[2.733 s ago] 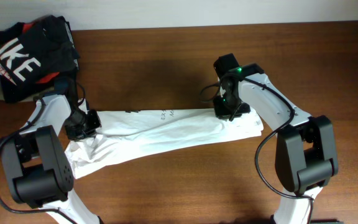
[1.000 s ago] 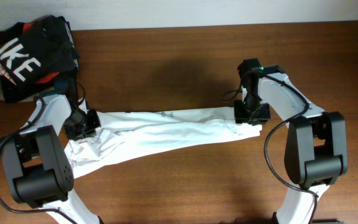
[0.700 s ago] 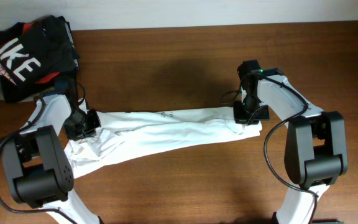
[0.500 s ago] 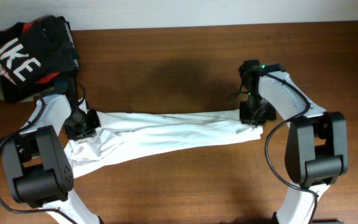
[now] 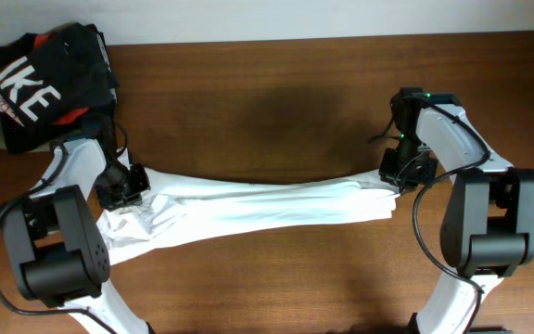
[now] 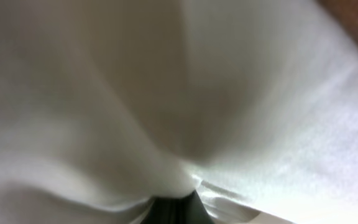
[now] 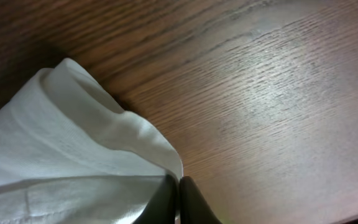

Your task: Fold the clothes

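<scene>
A white garment [image 5: 248, 204] lies stretched in a long band across the wooden table, bunched at its left end. My left gripper [image 5: 123, 186] is shut on the garment's left part; white cloth [image 6: 179, 93] fills the left wrist view except for the fingertips at the bottom edge. My right gripper [image 5: 399, 176] is shut on the garment's right end; in the right wrist view the closed fingertips [image 7: 179, 190] pinch the cloth edge [image 7: 104, 155] just above the wood.
A pile of dark clothes with a black-and-red printed shirt [image 5: 44, 79] lies at the far left corner. Bare wooden tabletop [image 5: 267, 102] lies behind and in front of the garment.
My right gripper has moved right, pulling the garment's right end with it. The garment is now stretched longer and narrower. The left gripper has not moved.
</scene>
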